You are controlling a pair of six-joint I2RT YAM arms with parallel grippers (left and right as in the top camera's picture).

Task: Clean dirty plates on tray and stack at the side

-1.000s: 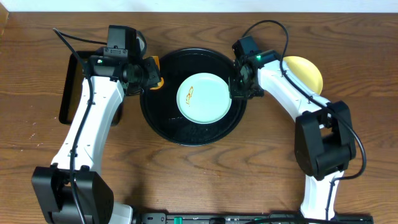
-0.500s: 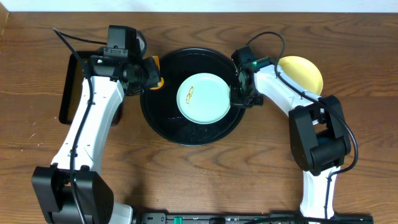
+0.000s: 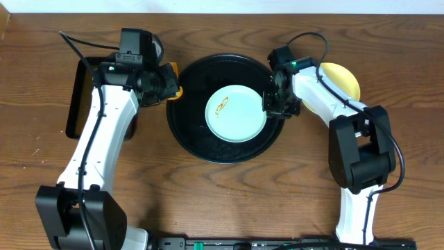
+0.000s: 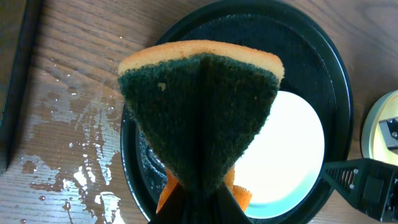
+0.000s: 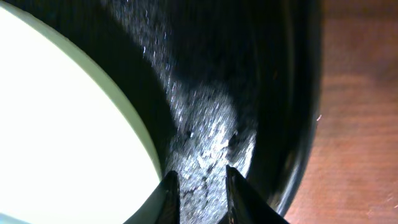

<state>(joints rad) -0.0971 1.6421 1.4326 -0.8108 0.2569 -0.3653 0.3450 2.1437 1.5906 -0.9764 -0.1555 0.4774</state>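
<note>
The round black tray (image 3: pixel 187 135) lies mid-table with one pale mint plate (image 3: pixel 236 114) in it, an orange-brown smear on its left part. The yellow plate (image 3: pixel 343 80) lies on the table right of the tray, partly under my right arm. A second mint plate is not in view. My left gripper (image 3: pixel 168 83) is shut on the orange-green sponge (image 4: pixel 199 118), held above the tray's left rim (image 4: pixel 311 68). My right gripper (image 5: pixel 200 186) is narrowly open with nothing between its fingers, down on the wet tray floor (image 5: pixel 205 130) between the plate (image 5: pixel 62 112) and the right rim.
A rectangular black tray (image 3: pixel 76 97) lies at the far left, beside my left arm. Water drops (image 4: pixel 68 124) wet the wood left of the round tray. A grey round object (image 3: pixel 157 46) sits behind my left wrist.
The round tray and the mint plate in it have slid to the right together with my right gripper. My left arm and the sponge have not moved.
</note>
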